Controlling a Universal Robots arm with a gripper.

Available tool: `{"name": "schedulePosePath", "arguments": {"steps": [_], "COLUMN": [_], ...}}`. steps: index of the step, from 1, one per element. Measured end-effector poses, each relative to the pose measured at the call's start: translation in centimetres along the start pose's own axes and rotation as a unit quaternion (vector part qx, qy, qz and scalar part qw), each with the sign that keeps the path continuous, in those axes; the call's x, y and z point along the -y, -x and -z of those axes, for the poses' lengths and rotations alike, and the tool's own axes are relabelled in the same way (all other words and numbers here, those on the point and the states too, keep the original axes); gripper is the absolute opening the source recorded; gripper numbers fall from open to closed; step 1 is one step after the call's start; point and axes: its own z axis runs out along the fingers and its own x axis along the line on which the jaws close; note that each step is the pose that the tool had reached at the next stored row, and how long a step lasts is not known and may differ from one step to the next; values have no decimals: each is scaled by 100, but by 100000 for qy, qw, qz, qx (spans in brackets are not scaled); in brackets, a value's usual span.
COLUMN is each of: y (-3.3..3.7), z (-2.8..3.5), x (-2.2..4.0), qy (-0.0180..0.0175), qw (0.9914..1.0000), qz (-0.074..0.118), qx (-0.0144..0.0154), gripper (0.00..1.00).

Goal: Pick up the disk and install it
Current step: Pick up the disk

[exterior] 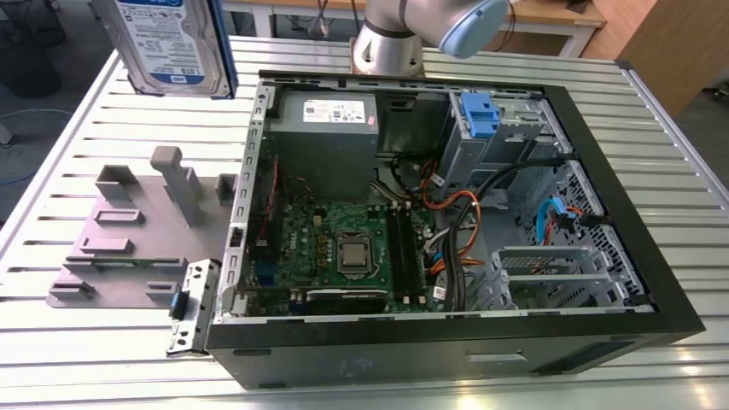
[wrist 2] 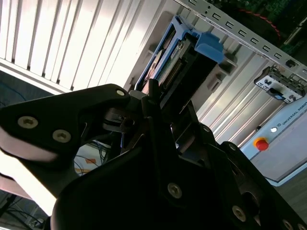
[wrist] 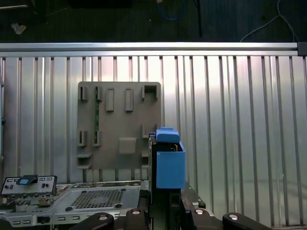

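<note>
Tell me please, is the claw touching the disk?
Touching. In the second wrist view the claw grips the disk, which sticks out from between its black jaws.

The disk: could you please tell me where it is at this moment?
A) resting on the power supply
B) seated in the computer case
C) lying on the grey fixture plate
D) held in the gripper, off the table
D: the second wrist view shows the gripper shut on the disk, and the exterior view shows it up off the table, outside the computer case.
</note>
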Motion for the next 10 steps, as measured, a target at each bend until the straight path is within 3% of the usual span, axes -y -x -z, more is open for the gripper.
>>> {"name": "schedulePosePath", "arguments": {"steps": [10], "y": [8], "z": [6], "x": [204], "qy": [1], "qw": [100000], "qz": [2], "qx": [2], "gripper": [35]}}
